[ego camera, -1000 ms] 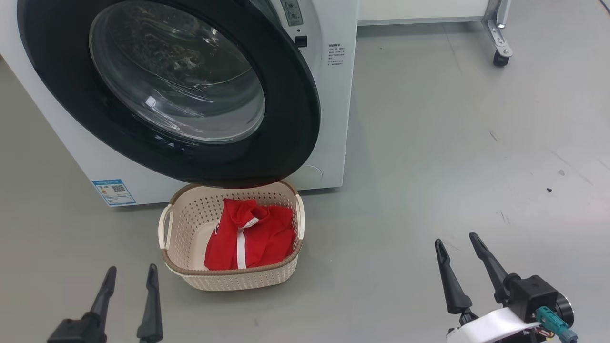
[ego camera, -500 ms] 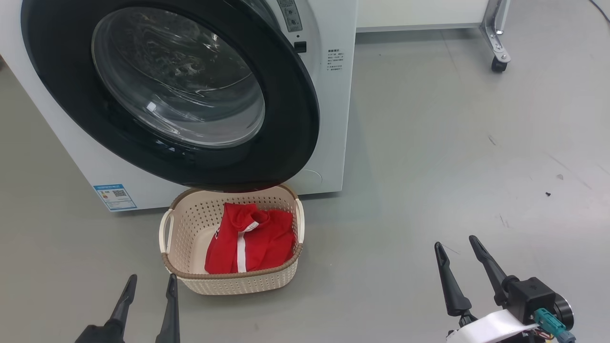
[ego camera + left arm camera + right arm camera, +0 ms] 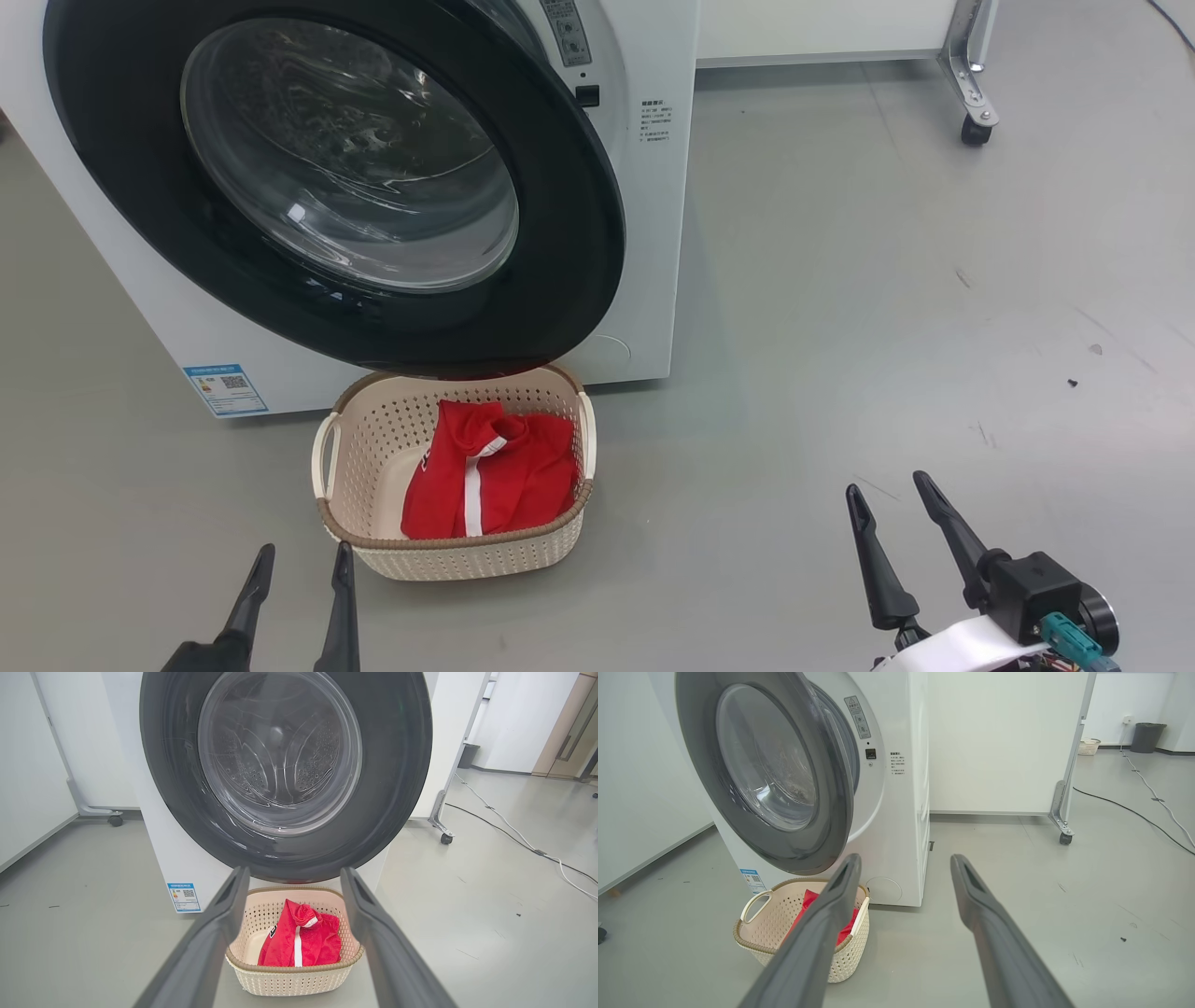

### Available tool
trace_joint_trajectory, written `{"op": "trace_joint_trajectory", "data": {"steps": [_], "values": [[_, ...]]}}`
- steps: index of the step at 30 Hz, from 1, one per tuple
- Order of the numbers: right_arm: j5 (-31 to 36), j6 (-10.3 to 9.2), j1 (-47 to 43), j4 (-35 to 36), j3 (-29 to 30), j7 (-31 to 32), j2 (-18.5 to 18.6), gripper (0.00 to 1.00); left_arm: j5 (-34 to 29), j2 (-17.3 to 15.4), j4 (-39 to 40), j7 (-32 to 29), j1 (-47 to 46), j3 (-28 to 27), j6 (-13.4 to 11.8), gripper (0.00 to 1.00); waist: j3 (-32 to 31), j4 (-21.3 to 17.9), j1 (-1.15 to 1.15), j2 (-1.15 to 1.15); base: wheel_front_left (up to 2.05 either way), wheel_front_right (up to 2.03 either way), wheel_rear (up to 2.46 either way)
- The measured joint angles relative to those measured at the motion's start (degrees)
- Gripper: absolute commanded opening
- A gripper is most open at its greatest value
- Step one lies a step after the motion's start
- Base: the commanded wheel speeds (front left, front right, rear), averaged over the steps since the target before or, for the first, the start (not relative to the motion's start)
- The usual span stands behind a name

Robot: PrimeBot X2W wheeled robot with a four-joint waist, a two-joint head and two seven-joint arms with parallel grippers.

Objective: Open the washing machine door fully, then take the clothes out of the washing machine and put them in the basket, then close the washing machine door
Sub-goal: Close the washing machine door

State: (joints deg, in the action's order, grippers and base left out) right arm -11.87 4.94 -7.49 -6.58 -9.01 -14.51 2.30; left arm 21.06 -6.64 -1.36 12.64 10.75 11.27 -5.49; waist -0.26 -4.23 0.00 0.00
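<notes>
Grey floor, perforated cream basket, crumpled red clothes inside; left gripper, right gripper splayed, empty

Washing machine door: glossy black ring, clear glass bowl. Washing machine: smooth white casing. Basket: perforated cream plastic. Clothes: red cloth. Floor: matt grey.

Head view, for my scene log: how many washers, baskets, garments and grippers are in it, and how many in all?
Washer: 1
Basket: 1
Jersey: 1
Grippers: 2, left gripper and right gripper
Total: 5
</notes>
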Motion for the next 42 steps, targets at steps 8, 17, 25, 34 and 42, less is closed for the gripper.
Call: {"op": "trace_joint_trajectory", "data": {"steps": [8, 17, 25, 34, 42], "values": [[0.0, -0.05, 0.0, 0.0, -0.2, 0.0, 0.0, 1.0, -0.8, 0.3, -0.5, 0.0, 0.0, 0.1, 0.0, 1.0, 0.0, -0.1, 0.0, 0.0, 0.0, 0.0, 0.0], [0.0, -0.07, 0.0, 0.0, -0.2, 0.0, 0.0, 0.0, -0.9, 0.5, -1.1, 0.1, 0.0, 0.1, -0.2, 1.0, 0.1, -0.3, 0.0, 0.0, 0.0, 0.0, 0.0], [0.0, -0.05, 0.0, 0.0, 0.0, 0.0, 0.0, 0.0, -1.3, 0.6, -1.4, 0.5, -0.2, 0.8, -0.3, 1.0, 0.3, 0.1, 0.0, 0.0, 0.0, 0.0, 0.0], [0.5, 0.52, 0.8, 0.0, -0.7, 0.0, 1.2, 0.0, -2.2, 0.8, -0.9, 0.5, -0.9, 2.0, -0.3, 1.0, 1.2, 2.3, 0.0, 0.0, 0.0, 0.0, 0.0], [1.0, 1.08, 6.5, 0.1, -1.9, 0.0, 2.7, 0.0, -2.6, 1.8, 0.3, 0.6, -2.6, 3.3, -0.3, 1.0, 3.2, 5.1, 0.0, 0.0, 0.0, 0.0, 0.0]]}}
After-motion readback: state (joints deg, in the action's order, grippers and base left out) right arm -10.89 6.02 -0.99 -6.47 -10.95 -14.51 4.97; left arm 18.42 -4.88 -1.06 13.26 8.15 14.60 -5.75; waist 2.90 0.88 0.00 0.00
